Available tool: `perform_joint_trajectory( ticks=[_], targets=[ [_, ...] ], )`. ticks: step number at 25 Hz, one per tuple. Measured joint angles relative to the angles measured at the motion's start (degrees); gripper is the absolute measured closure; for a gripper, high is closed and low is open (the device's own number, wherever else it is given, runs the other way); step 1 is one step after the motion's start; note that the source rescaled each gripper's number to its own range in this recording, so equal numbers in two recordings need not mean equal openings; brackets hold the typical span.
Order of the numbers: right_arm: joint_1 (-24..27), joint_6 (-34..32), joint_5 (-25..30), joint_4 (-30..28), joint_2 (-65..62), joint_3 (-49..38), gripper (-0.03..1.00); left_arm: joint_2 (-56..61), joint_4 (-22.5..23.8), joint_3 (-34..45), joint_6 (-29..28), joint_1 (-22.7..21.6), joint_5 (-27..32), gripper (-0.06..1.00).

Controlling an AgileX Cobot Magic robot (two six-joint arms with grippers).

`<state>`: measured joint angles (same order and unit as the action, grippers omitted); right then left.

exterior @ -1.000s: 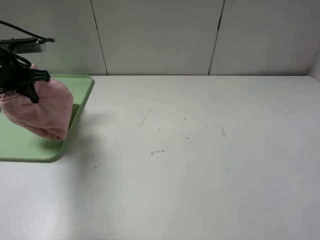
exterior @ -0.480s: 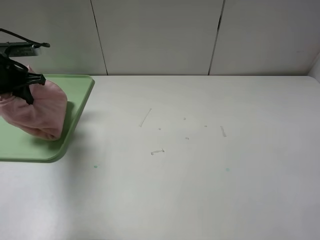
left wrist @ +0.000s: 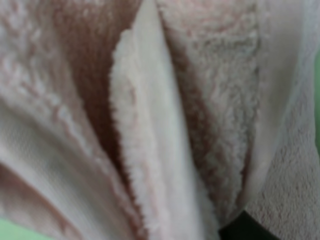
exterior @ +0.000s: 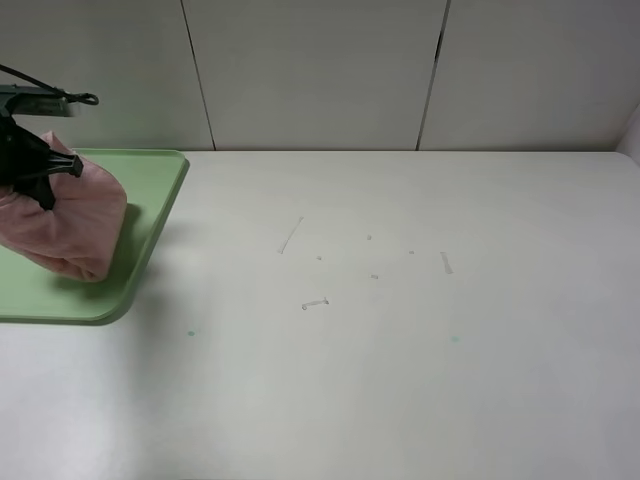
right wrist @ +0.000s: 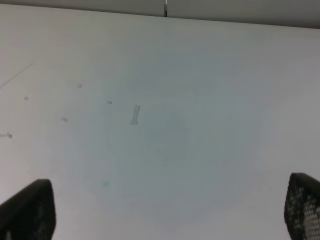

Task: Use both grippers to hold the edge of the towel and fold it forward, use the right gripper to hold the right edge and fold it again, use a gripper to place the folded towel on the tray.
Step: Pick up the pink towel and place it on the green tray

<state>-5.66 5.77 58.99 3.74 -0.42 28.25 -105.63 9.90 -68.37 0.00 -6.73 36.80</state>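
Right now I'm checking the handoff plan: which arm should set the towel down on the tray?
Left. The left gripper already holds the bunched towel over the tray; the right gripper hangs open over bare table.

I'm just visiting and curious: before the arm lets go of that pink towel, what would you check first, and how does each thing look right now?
1. Left gripper shut on the towel: ok.
2. Towel above the tray: ok.
3. Towel fully resting on the tray: cannot tell; its bottom looks close or touching.
4. Towel neatly folded: not ok, it hangs bunched.
5. Right gripper open, over bare table: ok.
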Motion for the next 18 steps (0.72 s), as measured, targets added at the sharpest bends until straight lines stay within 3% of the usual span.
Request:
perform_joint_trajectory(
  ticks=[18],
  targets=[
    [0.0, 0.0, 0.0, 0.1, 0.0, 0.0, -0.03, -3.8, 6.6, 1.5, 0.0, -0.7, 3.9, 0.75]
  ],
)
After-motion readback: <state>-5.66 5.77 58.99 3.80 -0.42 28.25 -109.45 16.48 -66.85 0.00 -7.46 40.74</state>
